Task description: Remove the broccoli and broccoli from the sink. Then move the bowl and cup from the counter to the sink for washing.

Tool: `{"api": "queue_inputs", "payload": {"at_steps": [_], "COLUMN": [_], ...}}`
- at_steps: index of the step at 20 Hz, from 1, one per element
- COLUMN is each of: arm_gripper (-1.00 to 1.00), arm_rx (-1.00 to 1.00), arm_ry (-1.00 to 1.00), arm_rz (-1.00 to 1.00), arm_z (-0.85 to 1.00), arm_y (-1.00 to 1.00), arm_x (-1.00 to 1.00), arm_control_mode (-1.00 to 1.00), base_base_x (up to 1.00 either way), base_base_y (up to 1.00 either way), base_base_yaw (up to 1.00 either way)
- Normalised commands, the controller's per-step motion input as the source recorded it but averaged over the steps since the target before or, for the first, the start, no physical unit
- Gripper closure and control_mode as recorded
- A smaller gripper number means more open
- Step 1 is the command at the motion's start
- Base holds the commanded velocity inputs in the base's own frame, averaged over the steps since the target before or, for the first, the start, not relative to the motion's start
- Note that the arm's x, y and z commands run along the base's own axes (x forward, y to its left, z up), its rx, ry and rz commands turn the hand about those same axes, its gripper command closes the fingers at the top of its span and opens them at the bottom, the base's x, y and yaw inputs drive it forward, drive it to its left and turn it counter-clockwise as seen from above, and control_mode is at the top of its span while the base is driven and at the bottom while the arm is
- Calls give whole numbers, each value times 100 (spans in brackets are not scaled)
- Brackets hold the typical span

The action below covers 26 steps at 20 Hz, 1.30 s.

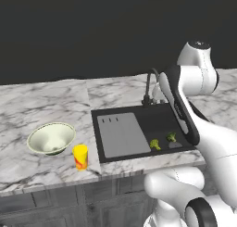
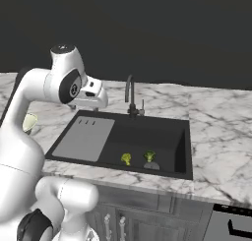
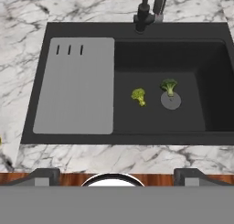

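Two broccoli florets lie on the floor of the black sink: a yellowish-green one and a darker one beside the round drain. My gripper hangs high above the sink's front edge, looking straight down, open wide with nothing between its fingertips. On the counter left of the sink stand the pale cream-green bowl and, just in front of it, the yellow cup. Both are upright.
A dark gooseneck tap rises at the sink's back rim. A flat grey panel covers the sink's left part. Grey cabinet fronts run below the counter edge. A dark wall stands behind.
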Motion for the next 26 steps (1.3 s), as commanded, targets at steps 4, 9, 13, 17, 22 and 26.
{"api": "queue_inputs", "payload": {"at_steps": [4, 9, 13, 17, 22, 26], "arm_gripper": [-100, -100, -100, -100, -100, -100], "arm_rx": [0, 1, 2, 0, 0, 0], "arm_ry": [0, 0, 0, 0, 0, 1], "arm_rz": [-5, -5, -6, -4, -3, -2], "arm_z": [-1, -2, -4, -6, -8, -9], "arm_y": [-19, -18, -19, -20, -22, -23], "arm_x": [-15, -13, -11, -9, -7, -6], "arm_control_mode": [-100, -100, -100, -100, -100, -100], "base_base_x": [0, 0, 0, 0, 0, 0], "base_base_y": [0, 0, 0, 0, 0, 0], "base_base_yaw": [0, 0, 0, 0, 0, 0]}}
